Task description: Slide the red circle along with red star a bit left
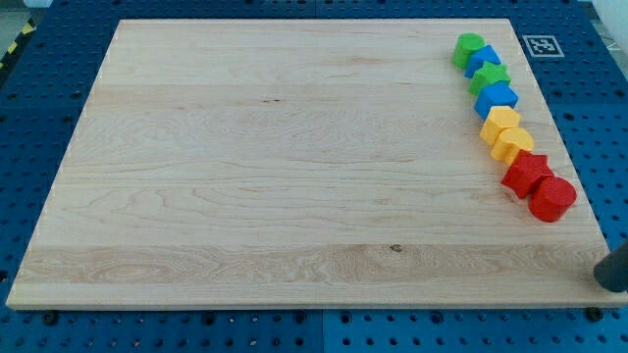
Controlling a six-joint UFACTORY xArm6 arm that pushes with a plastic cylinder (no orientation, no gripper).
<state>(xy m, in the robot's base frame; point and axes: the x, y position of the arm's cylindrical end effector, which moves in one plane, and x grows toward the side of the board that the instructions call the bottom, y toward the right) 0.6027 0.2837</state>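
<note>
- Dark rod end, my tip [610, 279], at the view's bottom right corner, partly cut by the frame edge; over the board's bottom right corner, below and right of the red blocks, touching none.
- No jaws on this rod; plain blunt end, nothing held.
- Red round block [552, 199] on the pale wooden board [275, 167], near the right edge, lowest in a chain of blocks.
- Red star-shaped block [527, 174] touching the round one, up and left of it.
- Two yellow blocks [506, 135] next up the chain, shapes unclear.
- Blue block [497, 97], green block [489, 77], second blue block [483, 59], second green block [467, 48] at the top right corner.
- Blue perforated table [39, 118] around the board.
- Black-and-white marker tag [543, 45] right of the top corner.
</note>
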